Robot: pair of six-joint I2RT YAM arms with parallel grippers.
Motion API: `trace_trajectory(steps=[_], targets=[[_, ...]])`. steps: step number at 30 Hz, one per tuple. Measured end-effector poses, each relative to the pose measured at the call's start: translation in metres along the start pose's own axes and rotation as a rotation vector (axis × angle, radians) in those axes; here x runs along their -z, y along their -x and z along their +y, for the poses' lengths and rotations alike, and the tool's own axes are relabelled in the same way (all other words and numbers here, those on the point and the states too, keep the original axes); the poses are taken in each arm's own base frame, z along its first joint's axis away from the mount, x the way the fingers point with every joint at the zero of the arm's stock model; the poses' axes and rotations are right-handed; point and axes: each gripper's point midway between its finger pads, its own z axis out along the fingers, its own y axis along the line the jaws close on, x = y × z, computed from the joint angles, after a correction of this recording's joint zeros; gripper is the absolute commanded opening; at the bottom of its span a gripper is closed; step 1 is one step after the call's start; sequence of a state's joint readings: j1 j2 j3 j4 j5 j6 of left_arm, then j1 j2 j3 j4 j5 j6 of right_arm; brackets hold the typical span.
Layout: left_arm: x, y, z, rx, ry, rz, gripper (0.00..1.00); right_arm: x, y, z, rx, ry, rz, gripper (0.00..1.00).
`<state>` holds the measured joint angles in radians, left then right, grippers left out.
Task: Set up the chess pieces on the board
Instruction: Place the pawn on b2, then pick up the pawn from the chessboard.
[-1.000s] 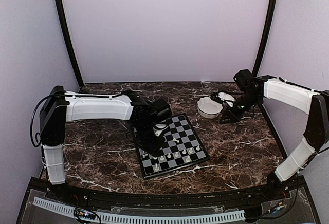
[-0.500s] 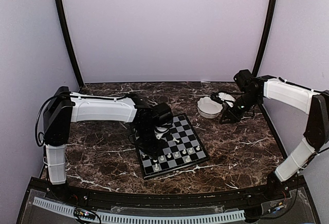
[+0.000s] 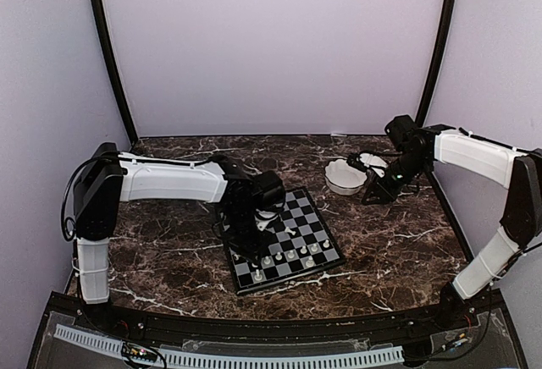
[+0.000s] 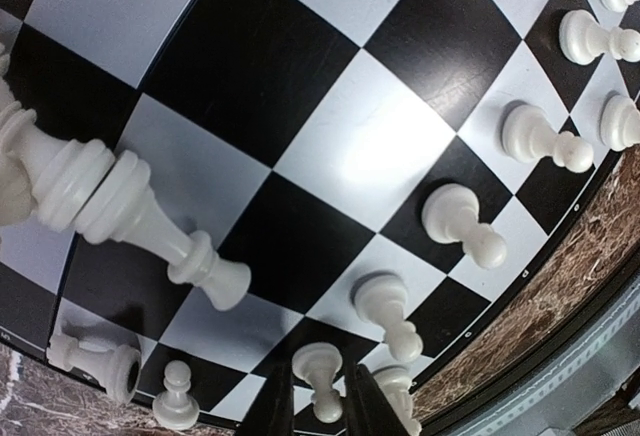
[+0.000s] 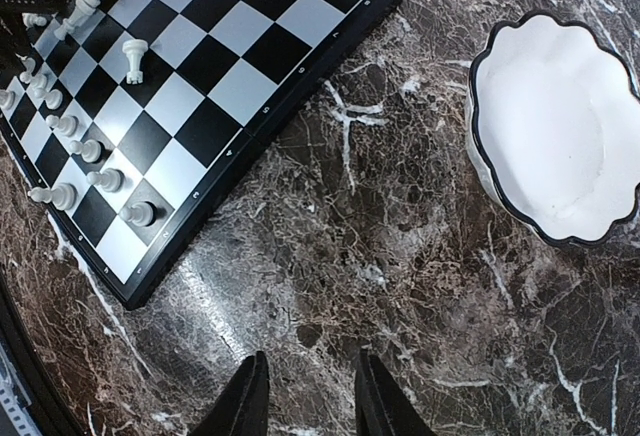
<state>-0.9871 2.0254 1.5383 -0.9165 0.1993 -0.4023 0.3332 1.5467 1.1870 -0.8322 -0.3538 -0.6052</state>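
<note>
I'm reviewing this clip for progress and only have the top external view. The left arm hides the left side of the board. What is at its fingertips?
Observer: On the left wrist view, a pawn sits between the fingers of the left gripper. It is in line with the other pawns along the edge of the board.
Operator: Is the bowl emptied?
Observer: On the right wrist view, the part of the bowl that shows holds no pieces.
Operator: And the right gripper?
Observer: The right gripper hangs over bare marble, jaws apart, with nothing between them.
</note>
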Motion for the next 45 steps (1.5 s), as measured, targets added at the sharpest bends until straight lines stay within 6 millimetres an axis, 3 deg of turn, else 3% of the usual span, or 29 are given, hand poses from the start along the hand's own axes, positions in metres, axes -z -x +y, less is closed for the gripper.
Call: trace_trajectory(steps=[10,19,28,45], targets=[[0.012,0.009,-0.007,-0.034,0.002,-0.033,0.33,0.000,-0.001,-0.001,0.004,-0.006,0.006,0.31],[0.055,0.009,0.004,-0.044,0.051,-0.143,0.32,-0.004,-0.001,-0.003,0.003,0.000,0.019,0.31],[0.041,-0.006,0.034,-0.012,0.113,-0.085,0.32,-0.004,0.003,-0.002,0.013,-0.002,0.017,0.31],[0.015,-0.009,0.043,-0.046,0.148,-0.011,0.31,-0.004,0.002,-0.002,0.017,-0.004,0.019,0.31]])
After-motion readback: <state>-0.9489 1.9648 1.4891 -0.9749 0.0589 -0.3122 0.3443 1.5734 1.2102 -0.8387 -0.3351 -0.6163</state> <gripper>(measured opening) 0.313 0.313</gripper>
